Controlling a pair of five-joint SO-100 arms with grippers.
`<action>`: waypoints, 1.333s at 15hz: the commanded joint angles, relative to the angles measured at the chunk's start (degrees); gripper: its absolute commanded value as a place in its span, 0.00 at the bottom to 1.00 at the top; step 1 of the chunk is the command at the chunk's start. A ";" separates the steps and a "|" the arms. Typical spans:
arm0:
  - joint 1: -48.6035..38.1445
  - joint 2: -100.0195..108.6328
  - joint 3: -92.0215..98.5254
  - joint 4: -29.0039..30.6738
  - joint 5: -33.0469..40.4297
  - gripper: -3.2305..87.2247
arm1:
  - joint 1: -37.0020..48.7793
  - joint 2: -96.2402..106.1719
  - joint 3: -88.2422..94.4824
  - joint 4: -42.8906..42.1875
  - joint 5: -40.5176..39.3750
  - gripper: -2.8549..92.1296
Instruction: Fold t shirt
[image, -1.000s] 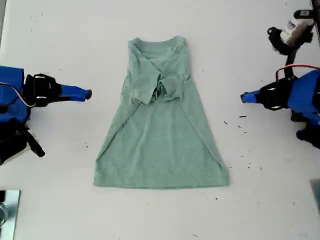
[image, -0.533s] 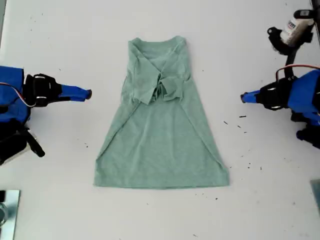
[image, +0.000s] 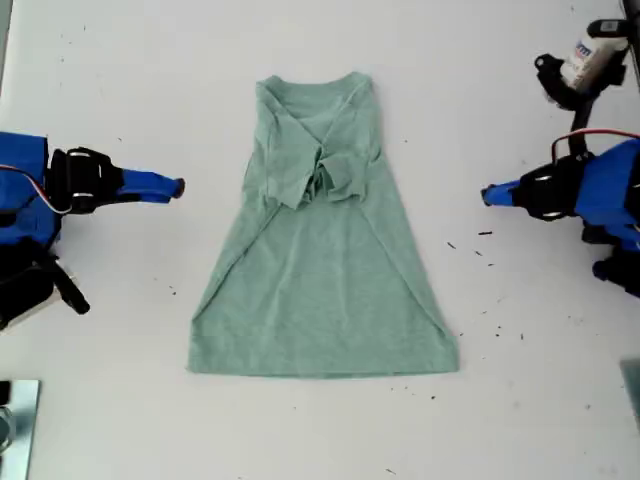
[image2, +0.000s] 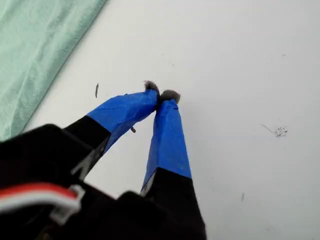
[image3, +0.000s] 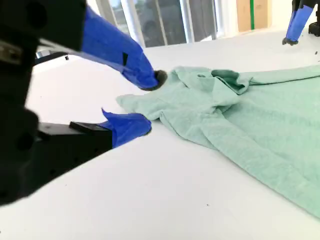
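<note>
Two blue-taped grippers are sitting on either side of the pale sage-green knit t-shirt (image: 325, 290), which is lying flat in the middle of the white table (image: 110, 80). Its round neck is pointing toward the exterior view's top, its hem is spreading wide toward the bottom, and both short sleeves are lying folded inward and bunching over the chest.

My first gripper (image2: 161, 95), at the exterior view's right, is hovering over bare table just beside the shirt's edge with its jaws clenched on nothing. My second gripper (image3: 151, 102), at the exterior view's left, is facing the sleeve end of the cloth with its jaws released and empty, apart from the fabric.

Judging from this, the lengthwise fold is waiting. Trouble is likely lurking in that loose sleeve bunch: lifting one end could be dragging the tucked sleeves out and undoing them. A shallow pinch might be catching only the top layer, and uneven pulling by the two arms could be skewing the soft knit across the smooth table.
</note>
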 joint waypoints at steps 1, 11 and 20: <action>0.62 0.44 0.53 0.09 -0.70 0.10 | 1.32 0.35 3.43 0.09 1.14 0.06; -1.67 0.44 0.79 -1.05 -0.70 0.03 | -21.27 -46.32 -54.93 11.60 33.49 0.05; -0.62 0.44 0.97 -0.70 -0.26 0.06 | -45.88 -82.62 -86.04 22.68 47.11 0.41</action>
